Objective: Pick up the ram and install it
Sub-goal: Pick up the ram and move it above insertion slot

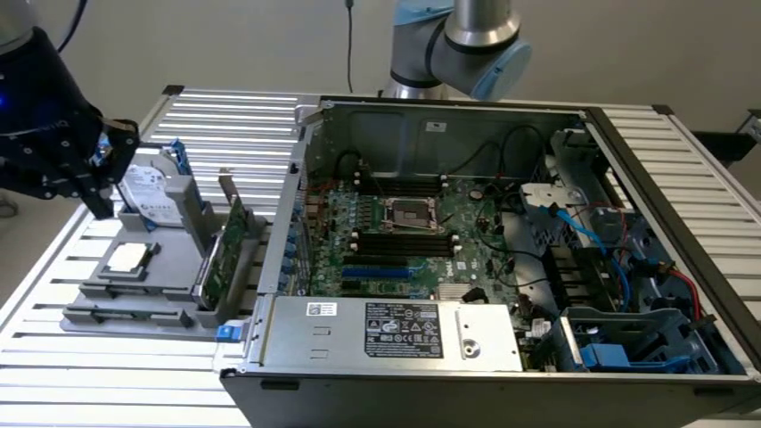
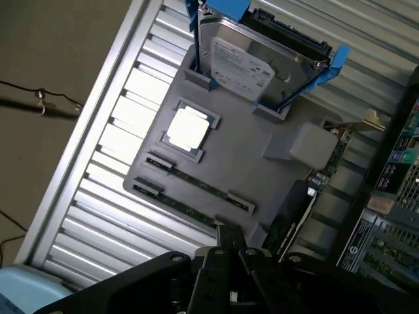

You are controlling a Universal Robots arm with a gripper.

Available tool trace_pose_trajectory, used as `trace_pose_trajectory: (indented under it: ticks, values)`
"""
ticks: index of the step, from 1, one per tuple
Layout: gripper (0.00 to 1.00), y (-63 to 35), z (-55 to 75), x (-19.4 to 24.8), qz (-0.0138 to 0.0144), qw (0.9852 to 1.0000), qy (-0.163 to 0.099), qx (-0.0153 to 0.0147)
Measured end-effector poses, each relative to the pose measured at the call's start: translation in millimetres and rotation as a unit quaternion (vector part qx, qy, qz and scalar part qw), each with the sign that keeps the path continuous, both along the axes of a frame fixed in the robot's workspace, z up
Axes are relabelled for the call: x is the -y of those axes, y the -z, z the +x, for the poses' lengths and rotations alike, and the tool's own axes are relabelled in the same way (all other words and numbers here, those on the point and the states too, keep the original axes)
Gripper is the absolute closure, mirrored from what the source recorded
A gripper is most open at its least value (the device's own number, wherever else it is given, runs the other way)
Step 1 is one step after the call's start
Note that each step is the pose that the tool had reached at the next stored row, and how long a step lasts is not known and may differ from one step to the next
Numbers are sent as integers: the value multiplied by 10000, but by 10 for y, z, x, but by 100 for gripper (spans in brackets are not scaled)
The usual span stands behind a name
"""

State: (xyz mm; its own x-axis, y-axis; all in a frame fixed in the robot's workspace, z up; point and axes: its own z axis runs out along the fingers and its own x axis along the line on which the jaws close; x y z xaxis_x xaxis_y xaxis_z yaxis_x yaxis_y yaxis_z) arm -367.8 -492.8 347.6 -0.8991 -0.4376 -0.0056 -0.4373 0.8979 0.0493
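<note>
Processor (image 2: pixel 188 127), hard drive (image 2: pixel 241 65) and expansion card (image 1: pixel 221 257) sit near the ram (image 2: pixel 196 185).

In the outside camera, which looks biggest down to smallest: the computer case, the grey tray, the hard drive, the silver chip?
1. computer case
2. grey tray
3. hard drive
4. silver chip
The last three sit close together, so nearness doesn't muddle the order.

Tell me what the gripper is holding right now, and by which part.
Nothing is held. The gripper is shut with nothing between its fingers, above the grey tray, and the ram lies in its tray slot, apart from the gripper.
</note>
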Motion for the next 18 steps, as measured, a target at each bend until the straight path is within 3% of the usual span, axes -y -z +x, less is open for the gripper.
trace_pose_trajectory:
  ticks: [5, 9, 14, 18]
  values:
    - [89, 29, 0, 0, 0, 9990, -457, 0]
    - [89, 52, 0, 0, 0, 9967, -817, -1]
    - [89, 82, 0, 0, 0, 9919, -1272, -3]
    - [89, 104, 0, 0, 0, 9867, -1628, -5]
